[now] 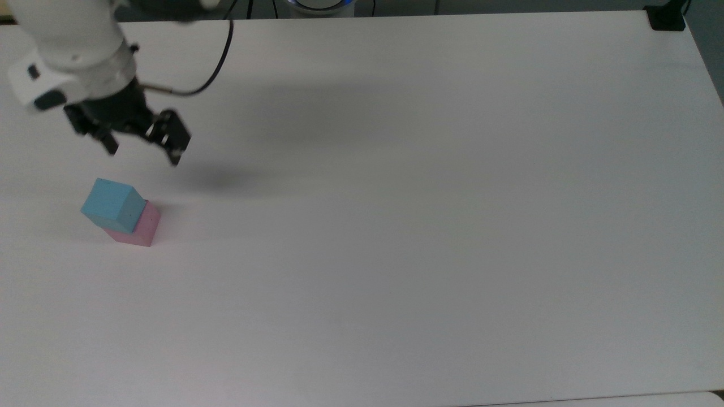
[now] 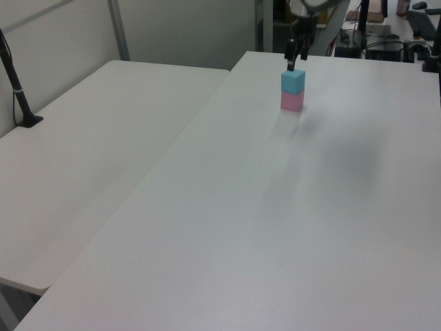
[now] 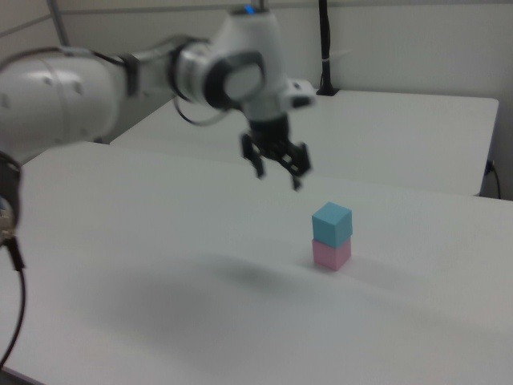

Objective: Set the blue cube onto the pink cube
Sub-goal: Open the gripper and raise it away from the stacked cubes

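The blue cube (image 1: 112, 204) rests squarely on top of the pink cube (image 1: 140, 227) near the top view's left edge. The same stack appears as blue cube (image 2: 293, 81) over pink cube (image 2: 292, 101) in the left view, and as blue cube (image 3: 332, 222) over pink cube (image 3: 331, 253) in the right view. My gripper (image 1: 143, 151) hangs open above the stack, clear of it, with nothing between its fingers. It also appears as gripper (image 3: 278, 176) up and to the right view's left of the cubes, and as gripper (image 2: 294, 58) just above them.
The white table (image 1: 396, 226) stretches wide to the top view's right of the stack. A black clamp (image 1: 666, 17) sits at its far right corner. A second white table (image 2: 89, 152) with a black post (image 2: 17, 89) lies on the left view's left.
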`<control>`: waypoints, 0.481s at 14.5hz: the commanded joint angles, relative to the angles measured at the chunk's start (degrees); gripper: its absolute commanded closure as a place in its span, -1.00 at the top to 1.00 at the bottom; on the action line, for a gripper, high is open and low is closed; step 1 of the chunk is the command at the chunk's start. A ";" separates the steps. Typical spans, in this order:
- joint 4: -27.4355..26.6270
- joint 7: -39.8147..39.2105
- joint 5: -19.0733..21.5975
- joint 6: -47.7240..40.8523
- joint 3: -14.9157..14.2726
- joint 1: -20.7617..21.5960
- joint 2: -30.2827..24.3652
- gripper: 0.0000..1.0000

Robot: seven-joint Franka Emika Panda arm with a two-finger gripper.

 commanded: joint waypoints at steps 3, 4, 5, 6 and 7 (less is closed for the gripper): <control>-11.45 3.13 -1.39 -13.72 0.18 6.95 -18.80 1.00; -12.06 3.21 -1.65 -15.48 0.18 8.79 -20.47 1.00; -13.20 3.48 -2.18 -16.63 0.18 10.37 -22.32 1.00; -14.43 4.00 -2.79 -17.34 0.18 11.34 -24.08 1.00; -15.48 4.96 -3.15 -17.61 0.18 11.96 -25.31 1.00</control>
